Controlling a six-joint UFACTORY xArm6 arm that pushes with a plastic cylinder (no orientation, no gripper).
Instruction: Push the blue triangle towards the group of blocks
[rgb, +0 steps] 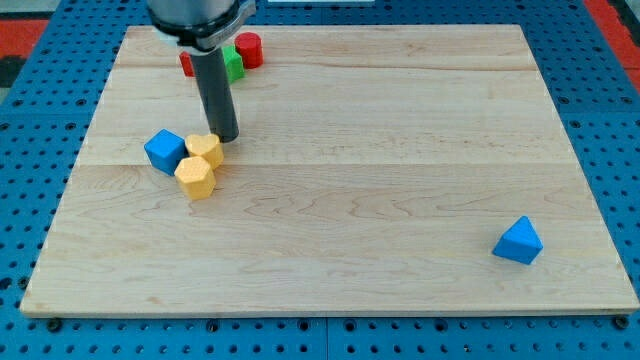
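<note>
The blue triangle (518, 241) sits alone near the view's bottom right corner of the wooden board (400, 150). A group lies at the left: a blue cube (164, 151), a yellow block (205, 149) and a second yellow hexagonal block (196, 178), all touching. My tip (226, 138) rests just right of the upper yellow block, far to the left of the blue triangle.
At the view's top left, partly hidden behind the rod, are a red cylinder (249, 49), a green block (233, 63) and a red block (186, 64). A blue pegboard (40, 90) surrounds the board.
</note>
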